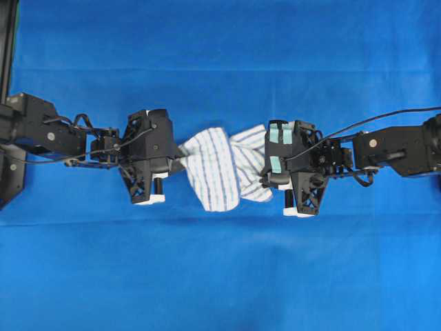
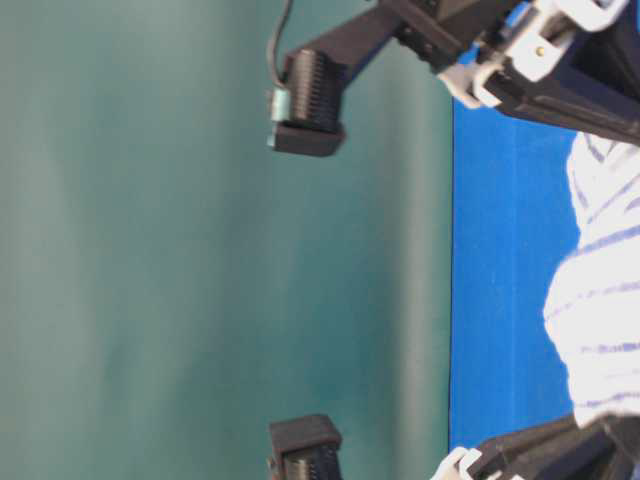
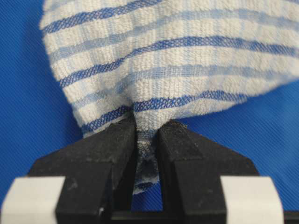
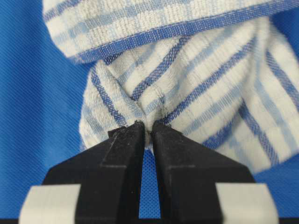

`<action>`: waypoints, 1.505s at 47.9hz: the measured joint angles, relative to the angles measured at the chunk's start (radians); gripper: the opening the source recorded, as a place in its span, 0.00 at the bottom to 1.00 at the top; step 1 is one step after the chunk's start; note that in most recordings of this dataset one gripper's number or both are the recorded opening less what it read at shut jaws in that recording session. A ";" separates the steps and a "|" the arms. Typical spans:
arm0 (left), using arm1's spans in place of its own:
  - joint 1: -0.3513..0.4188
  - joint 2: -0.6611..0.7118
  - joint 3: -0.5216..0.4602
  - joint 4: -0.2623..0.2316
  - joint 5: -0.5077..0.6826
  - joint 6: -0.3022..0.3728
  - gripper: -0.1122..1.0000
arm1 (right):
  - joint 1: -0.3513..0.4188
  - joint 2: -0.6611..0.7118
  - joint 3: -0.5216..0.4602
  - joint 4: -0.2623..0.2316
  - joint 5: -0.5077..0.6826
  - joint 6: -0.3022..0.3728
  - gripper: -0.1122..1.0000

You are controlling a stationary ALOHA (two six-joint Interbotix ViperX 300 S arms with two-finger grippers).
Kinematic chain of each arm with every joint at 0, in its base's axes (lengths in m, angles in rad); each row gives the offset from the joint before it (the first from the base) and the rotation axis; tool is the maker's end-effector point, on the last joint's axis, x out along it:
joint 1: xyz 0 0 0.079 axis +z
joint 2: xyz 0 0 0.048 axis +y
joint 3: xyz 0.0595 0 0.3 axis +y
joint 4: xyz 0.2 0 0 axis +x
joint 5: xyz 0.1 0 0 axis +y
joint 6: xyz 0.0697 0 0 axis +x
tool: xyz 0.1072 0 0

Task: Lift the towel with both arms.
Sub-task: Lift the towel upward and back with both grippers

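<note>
Towel (image 1: 220, 167) at the centre of a blue cloth-covered table (image 1: 220, 276) is the fixed point here, bunched and twisted between two black robot arms that face each other from opposite sides. To its left, the left gripper (image 1: 180, 160) has its fingers (image 3: 117, 154) pressed together on a tuck of striped fabric, the cloth puckering into the narrow gap between them, as the left wrist view shows; the pinch sits at the towel's left edge, seemingly so that side can be raised without slipping. The towel itself lies in folds, one flap doubled over another, gathered rather than spread because both ends are drawn toward the tips. To its right, the right gripper (image 1: 263, 172), marked by pale teal pads (image 1: 280, 135) on its body, nips a crease at the towel's right edge, fingertips (image 4: 132, 140) nearly meeting with only a sliver of cloth between. With opposite edges secured, the pair appears set for a level lift.
</note>
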State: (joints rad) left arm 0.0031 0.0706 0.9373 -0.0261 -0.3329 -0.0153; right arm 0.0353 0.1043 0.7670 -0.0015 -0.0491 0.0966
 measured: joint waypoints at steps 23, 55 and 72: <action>-0.002 -0.377 -0.121 -0.002 0.362 -0.150 0.17 | 0.000 -0.330 -0.084 0.000 0.209 0.008 0.19; 0.094 -0.652 -0.383 -0.002 0.692 -0.143 0.17 | -0.046 -0.508 -0.417 -0.114 0.554 0.002 0.19; 0.103 -0.657 -0.425 0.000 0.699 -0.126 0.17 | -0.048 -0.508 -0.465 -0.133 0.580 0.005 0.19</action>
State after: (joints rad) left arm 0.1058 -0.5860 0.5123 -0.0261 0.3666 -0.1411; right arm -0.0123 -0.4034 0.3022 -0.1350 0.5308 0.1012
